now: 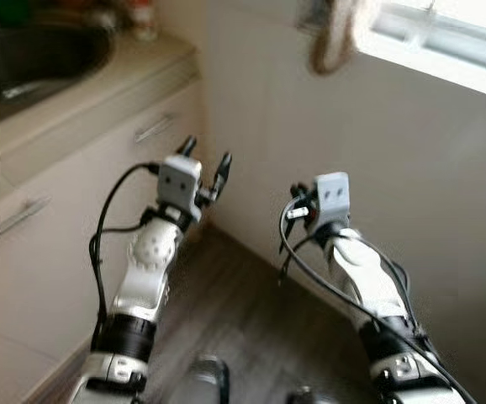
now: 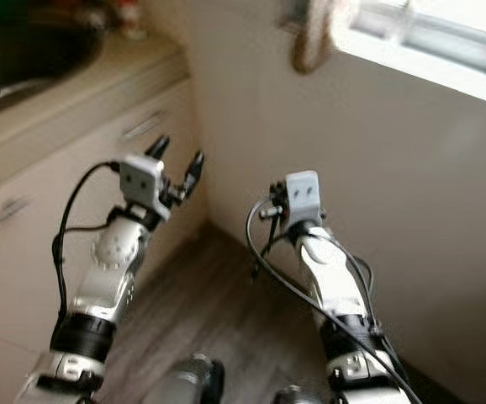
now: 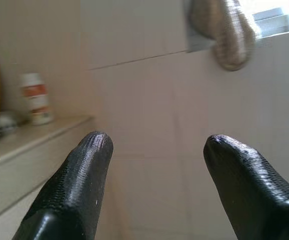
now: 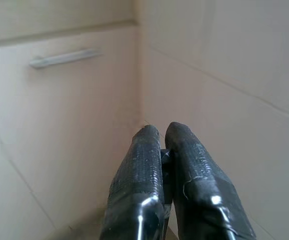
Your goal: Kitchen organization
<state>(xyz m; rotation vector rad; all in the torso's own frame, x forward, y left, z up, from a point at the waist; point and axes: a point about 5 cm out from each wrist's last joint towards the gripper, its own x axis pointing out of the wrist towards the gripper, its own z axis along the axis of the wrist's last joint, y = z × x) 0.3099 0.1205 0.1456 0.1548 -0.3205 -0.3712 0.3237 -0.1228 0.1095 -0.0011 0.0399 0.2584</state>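
Both my arms are raised toward the corner where the cabinets meet the tiled wall. My left gripper [image 1: 205, 160] is spread wide and empty, near the drawer handle [image 1: 155, 128]. My right gripper [image 4: 164, 150] is pressed closed on a thin dark object. A bottle [image 3: 35, 98] stands on the bench [image 1: 83, 93] beside the sink [image 1: 33, 59].

Cloth [image 1: 337, 34] hangs by window [image 1: 445, 38]; blurred, perhaps a mitt.

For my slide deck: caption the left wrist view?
Open left gripper facing a tiled corner, white bottle on the counter, cloth hanging above.
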